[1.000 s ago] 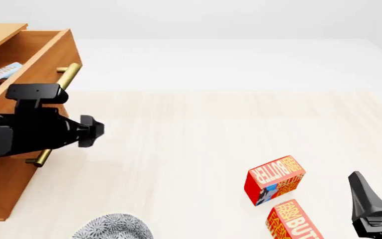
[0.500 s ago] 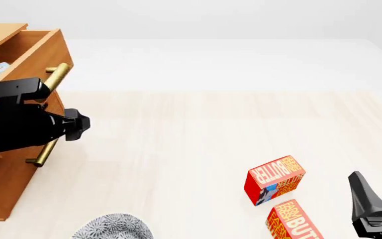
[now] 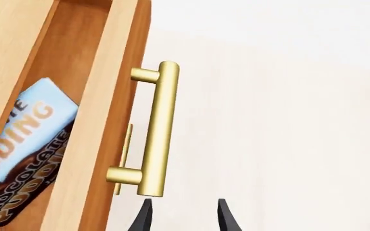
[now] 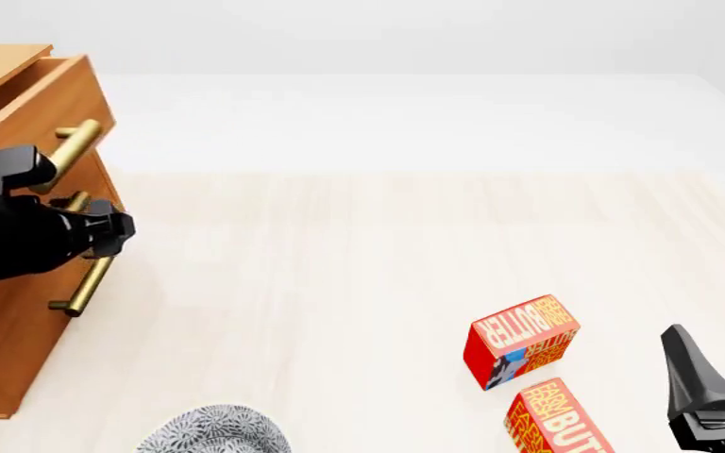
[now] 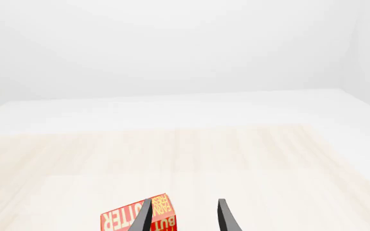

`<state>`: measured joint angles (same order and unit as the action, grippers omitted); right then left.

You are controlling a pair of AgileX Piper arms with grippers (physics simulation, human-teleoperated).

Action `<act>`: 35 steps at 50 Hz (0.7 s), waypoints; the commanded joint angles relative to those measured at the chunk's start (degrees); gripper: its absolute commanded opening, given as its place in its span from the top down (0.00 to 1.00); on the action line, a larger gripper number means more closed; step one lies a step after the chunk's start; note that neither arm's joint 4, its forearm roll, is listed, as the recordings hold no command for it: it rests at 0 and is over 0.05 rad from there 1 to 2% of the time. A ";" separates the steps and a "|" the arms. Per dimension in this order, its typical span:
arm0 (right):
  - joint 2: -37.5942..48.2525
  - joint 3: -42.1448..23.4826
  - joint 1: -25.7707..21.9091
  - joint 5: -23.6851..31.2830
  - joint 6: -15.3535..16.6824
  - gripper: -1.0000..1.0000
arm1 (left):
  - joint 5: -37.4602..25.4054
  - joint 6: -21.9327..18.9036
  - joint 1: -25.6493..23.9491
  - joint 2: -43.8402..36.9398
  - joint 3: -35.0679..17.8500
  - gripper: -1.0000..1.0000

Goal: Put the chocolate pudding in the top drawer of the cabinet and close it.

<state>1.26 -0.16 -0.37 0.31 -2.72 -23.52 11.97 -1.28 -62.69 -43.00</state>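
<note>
Left gripper (image 3: 181,219) fingers apart, empty; right gripper (image 5: 181,216) seemingly likewise.

Butter box (image 5: 137,220) behind spread fingers (image 5: 144,217), on table (image 5: 236,159).

You are looking at bright, even, diffuse light with no clear source. Shadows are staying faint. Renders are showing sharp throughout, with no glare, blur or edge distortion.
</note>
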 commanded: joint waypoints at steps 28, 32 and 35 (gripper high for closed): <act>-0.17 0.02 0.06 -0.08 0.43 0.00 | 3.80 0.23 18.82 -6.95 -3.21 0.00; -0.17 0.02 0.06 -0.08 0.43 0.00 | 2.52 0.86 19.63 -5.99 -4.11 0.00; -0.17 0.02 0.06 -0.08 0.43 0.00 | 2.52 1.38 20.29 -5.88 -4.11 0.00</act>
<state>1.26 -0.16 -0.37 0.31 -2.72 -22.02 12.69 11.62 -69.24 -46.57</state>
